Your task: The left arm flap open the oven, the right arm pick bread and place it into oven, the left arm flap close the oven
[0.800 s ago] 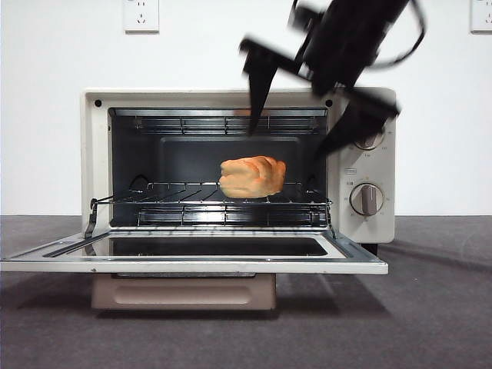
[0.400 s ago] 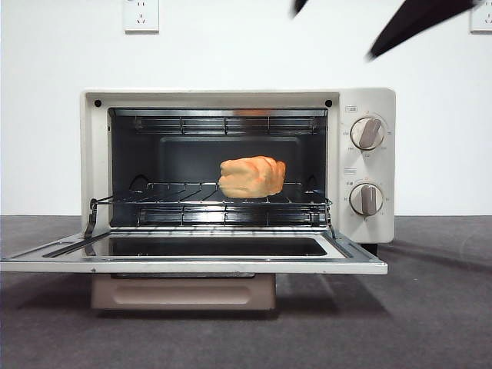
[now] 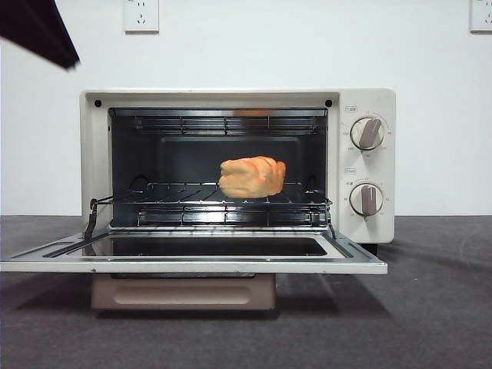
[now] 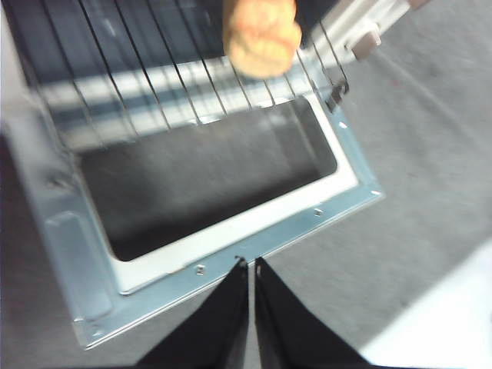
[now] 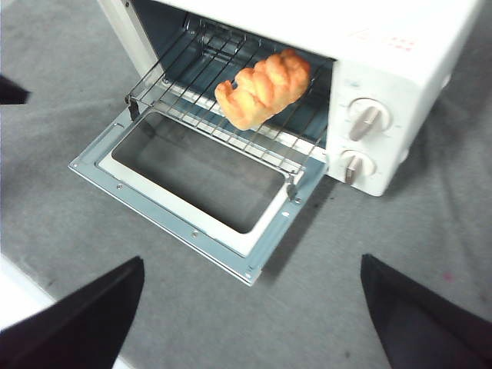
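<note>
Clenched, wedge-shaped left gripper (image 4: 249,265) hovers over the cream oven's (image 3: 369,223) flat metal-framed glass door (image 4: 231,231), right gripper (image 5: 250,284) released, lumpy golden bread (image 3: 252,177) on its wire rack (image 3: 177,192).

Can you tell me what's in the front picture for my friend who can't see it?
A cream-white toaster oven sits on a dark grey table with its glass door dropped flat open. A golden-orange bread rests on the wire rack inside, right of the middle. One black arm tip pokes in at the top left corner, touching nothing.
</note>
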### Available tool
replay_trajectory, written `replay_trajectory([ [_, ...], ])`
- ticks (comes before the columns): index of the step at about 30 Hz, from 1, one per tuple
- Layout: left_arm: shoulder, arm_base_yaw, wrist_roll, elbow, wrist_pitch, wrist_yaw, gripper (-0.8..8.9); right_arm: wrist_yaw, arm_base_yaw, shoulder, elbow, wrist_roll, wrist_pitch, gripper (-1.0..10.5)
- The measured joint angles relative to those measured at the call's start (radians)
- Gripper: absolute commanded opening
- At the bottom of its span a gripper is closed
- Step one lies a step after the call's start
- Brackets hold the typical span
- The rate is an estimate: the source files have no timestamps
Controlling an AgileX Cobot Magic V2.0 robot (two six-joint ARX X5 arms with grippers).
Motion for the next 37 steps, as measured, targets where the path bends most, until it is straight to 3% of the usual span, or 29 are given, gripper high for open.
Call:
replay_trajectory([
  [5,0.115,0.15,0.041,-0.004,0.056,0.096,0.14,-0.008,-0.016,-0.078,0.0,-0.025,-0.084,4.5],
  [10,0.189,0.266,0.04,-0.085,0.179,0.252,0.14,-0.012,-0.016,-0.114,0.0,-0.029,-0.109,4.5],
  [18,0.23,0.411,-0.06,-0.317,0.426,0.34,0.14,-0.012,-0.016,-0.127,0.0,-0.032,-0.109,4.5],
  [25,0.233,0.47,-0.158,-0.44,0.571,0.35,0.14,-0.012,-0.016,-0.127,0.0,-0.032,-0.1,4.5],
  [37,0.286,0.455,-0.195,-0.482,0.498,0.348,0.14,-0.012,-0.016,-0.127,0.0,-0.032,-0.077,4.5],
])
